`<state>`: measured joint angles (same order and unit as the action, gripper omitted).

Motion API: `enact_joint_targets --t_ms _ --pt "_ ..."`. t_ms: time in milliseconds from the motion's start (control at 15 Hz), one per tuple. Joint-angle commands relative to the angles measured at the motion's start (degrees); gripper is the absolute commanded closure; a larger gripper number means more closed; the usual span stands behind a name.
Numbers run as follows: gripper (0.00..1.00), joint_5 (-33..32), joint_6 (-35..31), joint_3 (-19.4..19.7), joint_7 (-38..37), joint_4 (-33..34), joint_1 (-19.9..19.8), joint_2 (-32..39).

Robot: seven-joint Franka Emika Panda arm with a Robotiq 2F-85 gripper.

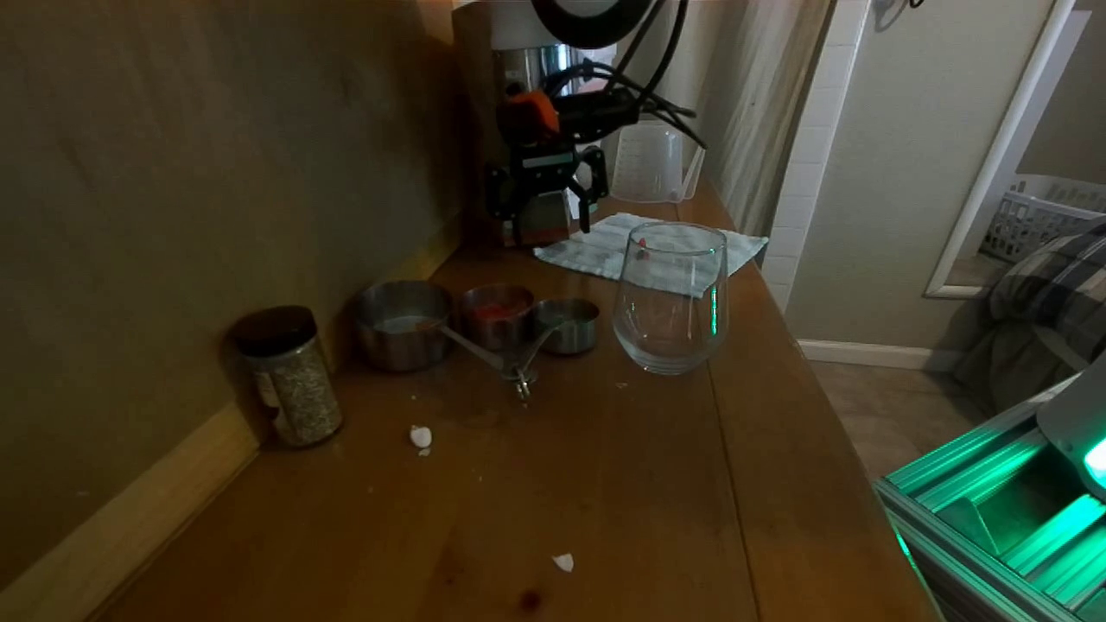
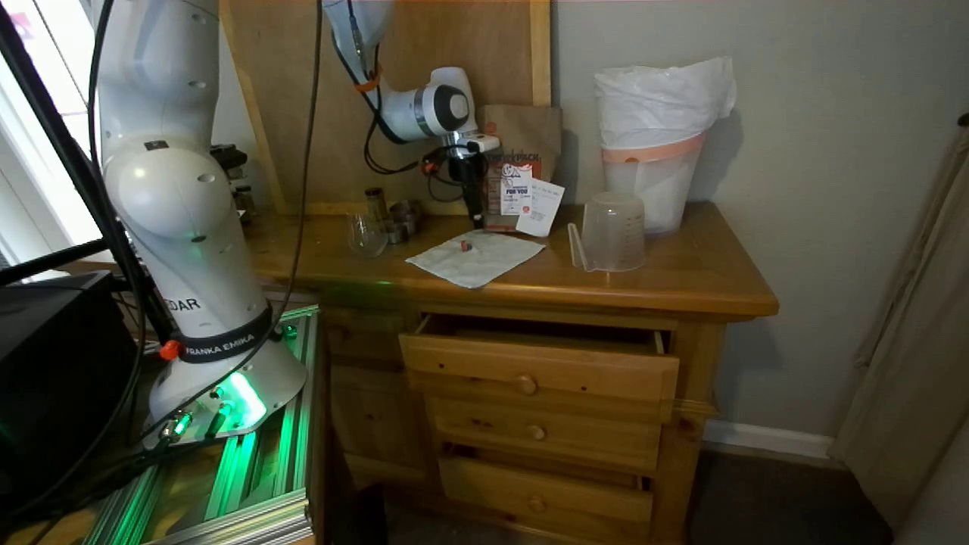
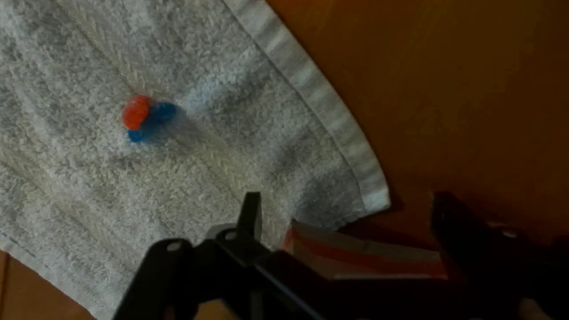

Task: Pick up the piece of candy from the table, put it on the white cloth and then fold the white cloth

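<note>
The white cloth (image 2: 488, 265) lies spread flat on the brown wooden table (image 2: 681, 261); it also shows in an exterior view (image 1: 579, 250) and the wrist view (image 3: 200, 169). The candy (image 3: 135, 112), red with blue parts, rests on the cloth; it also shows in an exterior view (image 2: 465, 246), and through the glass in an exterior view (image 1: 642, 245). My gripper (image 3: 349, 198) is open with nothing between its fingers. It points down over one cloth corner, away from the candy, as an exterior view also shows (image 1: 551, 230). Whether the fingertips touch the cloth cannot be told.
A paper bag (image 2: 522, 136) with papers stands right beside the gripper; its striped base (image 3: 369, 258) shows below the jaws. A clear glass (image 1: 670, 337), metal measuring cups (image 1: 404, 333) and a spice jar (image 1: 298, 397) stand along the table. A plastic jug (image 2: 613, 235) stands past the cloth.
</note>
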<state>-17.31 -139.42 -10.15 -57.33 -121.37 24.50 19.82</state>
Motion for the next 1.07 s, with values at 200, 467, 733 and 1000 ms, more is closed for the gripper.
enact_joint_targets --t_ms 200,467,733,1000 --pt "0.44 -0.26 2.76 1.28 -1.22 3.54 1.58 2.27" --pt "0.73 -0.33 4.44 1.31 -1.24 4.13 1.45 2.35" --pt "0.4 -0.31 5.23 1.25 -1.12 4.5 1.44 2.67" --pt "0.15 0.03 4.25 1.15 -1.42 4.55 1.42 2.76"
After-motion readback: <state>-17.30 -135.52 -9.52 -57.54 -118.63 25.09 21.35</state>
